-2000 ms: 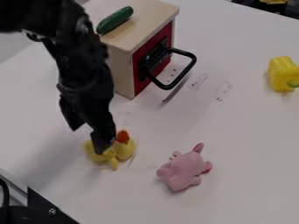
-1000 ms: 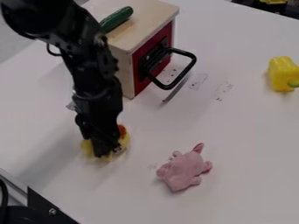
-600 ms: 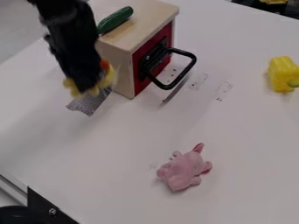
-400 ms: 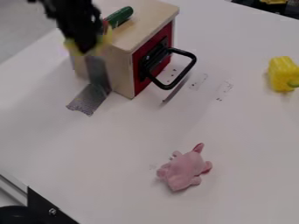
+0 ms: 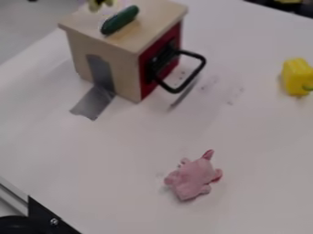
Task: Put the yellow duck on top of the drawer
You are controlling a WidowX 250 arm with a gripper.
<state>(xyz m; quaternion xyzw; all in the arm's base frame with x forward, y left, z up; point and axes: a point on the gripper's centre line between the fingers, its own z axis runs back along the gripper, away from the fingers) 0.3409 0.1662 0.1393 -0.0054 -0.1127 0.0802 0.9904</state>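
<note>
Duck (image 5: pixel 94 6), probably — over or behind drawer (image 5: pixel 153 19). Risks: release past drawer's far edge, a fall; landing against cucumber (image 5: pixel 120 20) on drawer, a roll. Gripper (image 5: pixel 101 2) — grip, cannot tell.

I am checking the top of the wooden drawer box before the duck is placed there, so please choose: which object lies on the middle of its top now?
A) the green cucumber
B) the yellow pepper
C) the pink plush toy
A, because the green cucumber lies across the light wooden top of the drawer box, while the pink plush toy and the yellow pepper are on the table.
</note>
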